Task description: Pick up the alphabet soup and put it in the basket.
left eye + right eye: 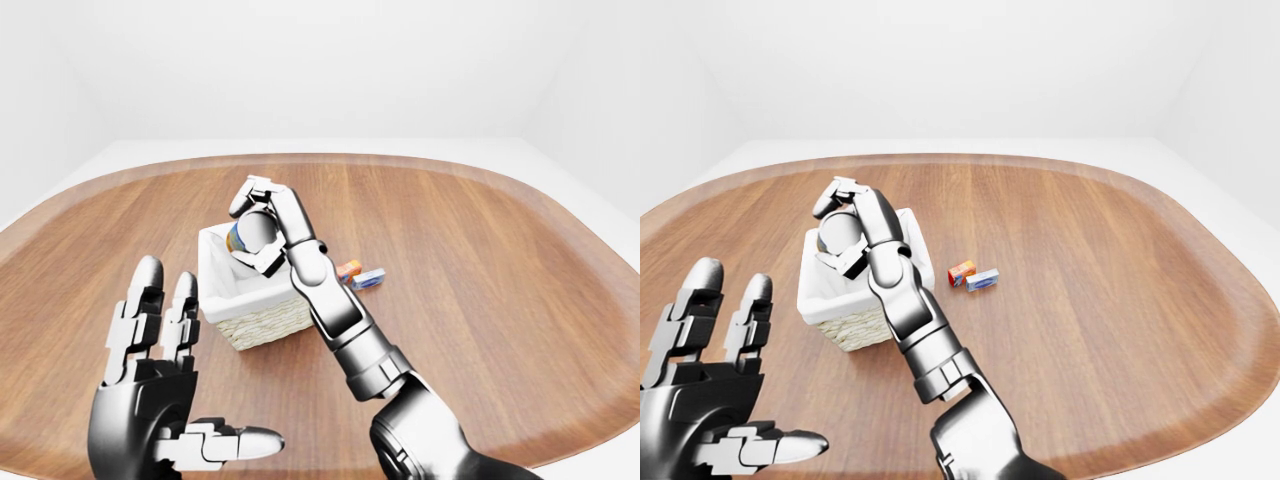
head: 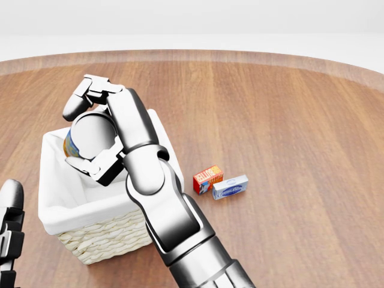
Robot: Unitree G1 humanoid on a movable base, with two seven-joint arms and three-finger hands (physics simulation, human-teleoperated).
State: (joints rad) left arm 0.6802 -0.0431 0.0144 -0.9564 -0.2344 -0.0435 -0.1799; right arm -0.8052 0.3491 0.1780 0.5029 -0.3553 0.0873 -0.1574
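**Soup can held over the basket in my right hand**

In the head view, my right hand (image 2: 90,129) has its three fingers closed round the alphabet soup (image 2: 84,139), a cylindrical can held on its side so that its dull grey metal end faces the camera. Two fingers curl over the top of the can and the blocky thumb presses from below; a strip of blue and orange label shows at the can's left edge. The can hangs above the open mouth of the basket (image 2: 114,234), a square woven wicker box, pale straw in colour, with a smooth white cloth lining folded over its rim. I cannot tell whether the can touches the lining. To the right of the basket, on the glossy wood-grain desk (image 2: 288,132), a small red-orange box (image 2: 207,178) and a small blue-and-white box (image 2: 230,187) lie just beside each other.

In the left-eye view, my left hand (image 1: 165,390) is raised low on the left, well apart from the basket, palm out, its segmented grey metal fingers spread and holding nothing.

The right-eye view shows the rounded desk edge against a plain white room, and the can's grey end above the basket's interior.
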